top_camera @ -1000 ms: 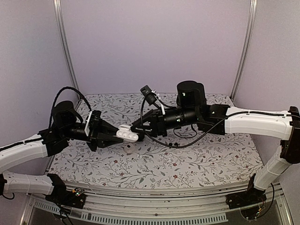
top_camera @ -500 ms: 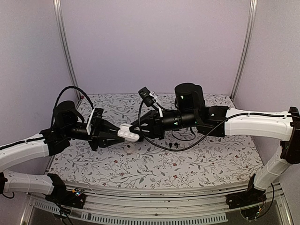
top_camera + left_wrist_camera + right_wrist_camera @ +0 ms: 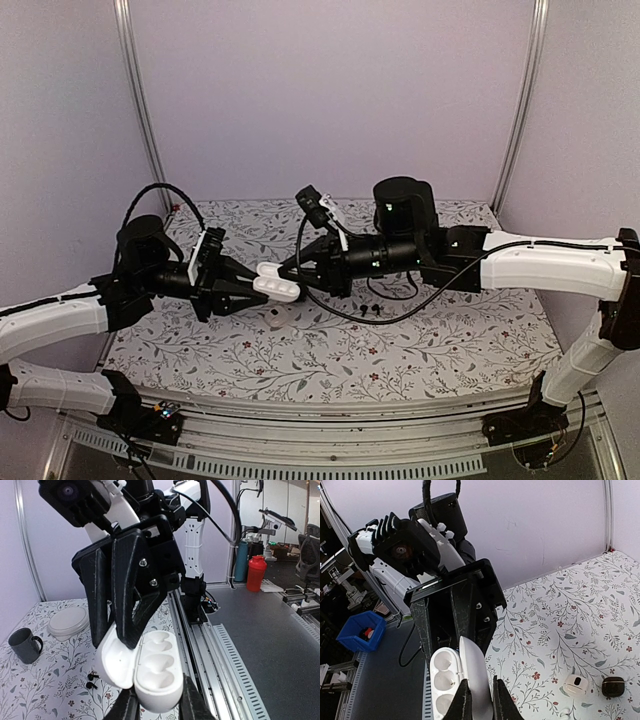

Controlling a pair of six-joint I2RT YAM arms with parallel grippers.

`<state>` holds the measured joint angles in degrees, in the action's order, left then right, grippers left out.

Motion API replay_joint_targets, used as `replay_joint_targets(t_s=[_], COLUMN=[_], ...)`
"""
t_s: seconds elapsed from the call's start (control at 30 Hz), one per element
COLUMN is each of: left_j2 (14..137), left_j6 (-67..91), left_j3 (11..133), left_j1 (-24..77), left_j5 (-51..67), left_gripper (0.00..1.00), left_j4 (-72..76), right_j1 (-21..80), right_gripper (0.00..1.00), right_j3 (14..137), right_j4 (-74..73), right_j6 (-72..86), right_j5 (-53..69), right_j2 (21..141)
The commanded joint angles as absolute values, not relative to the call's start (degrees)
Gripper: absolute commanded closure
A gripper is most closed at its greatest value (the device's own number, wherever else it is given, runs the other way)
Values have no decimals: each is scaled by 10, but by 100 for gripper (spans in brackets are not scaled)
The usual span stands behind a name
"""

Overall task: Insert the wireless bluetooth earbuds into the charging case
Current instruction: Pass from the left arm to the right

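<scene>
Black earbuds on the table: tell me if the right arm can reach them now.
Probably not yet. The right pincer is clamped on the lid of the charging case held by the left pincer. The black earbuds lie uncovered on the table; it must release first.

Soft, even indoor light — faint shadows on the table (image 3: 400, 350), wrist views wide-angled, far backgrounds slightly blurred.

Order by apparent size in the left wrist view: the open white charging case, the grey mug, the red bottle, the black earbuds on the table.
1. The charging case, helped by being nearest the camera.
2. The grey mug, then the red bottle; the bottle stands farther away.
3. The black earbuds.
</scene>
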<state>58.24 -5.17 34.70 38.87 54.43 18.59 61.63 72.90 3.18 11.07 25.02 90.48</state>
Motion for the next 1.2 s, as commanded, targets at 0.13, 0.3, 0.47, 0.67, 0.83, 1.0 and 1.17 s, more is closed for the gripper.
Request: replay_joint_targets(t_s=[0.13,0.3,0.47,0.67,0.83,1.0,1.17], left_j2=[583,582,582,582,586,596,605], left_j6=[-35,-31,-26,-21,-12,28,80], left_j3=[336,334,333,333,333,330,321], left_j1=[393,392,392,391,388,379,367], left_j5=[545,554,550,545,554,569,581], left_gripper=[84,79,73,66,67,69,69], left_j4=[243,243,246,243,244,275,329], right_j1=[624,625,625,625,626,641,670], right_gripper=[97,97,97,97,97,97,97], right_j3=[725,722,717,714,711,714,726], right_j4=[36,45,54,63,71,64,43], right_j6=[109,111,114,115,113,90,46], right_j5=[216,220,224,228,217,164,77], right_j2=[891,889,883,881,873,865,868])
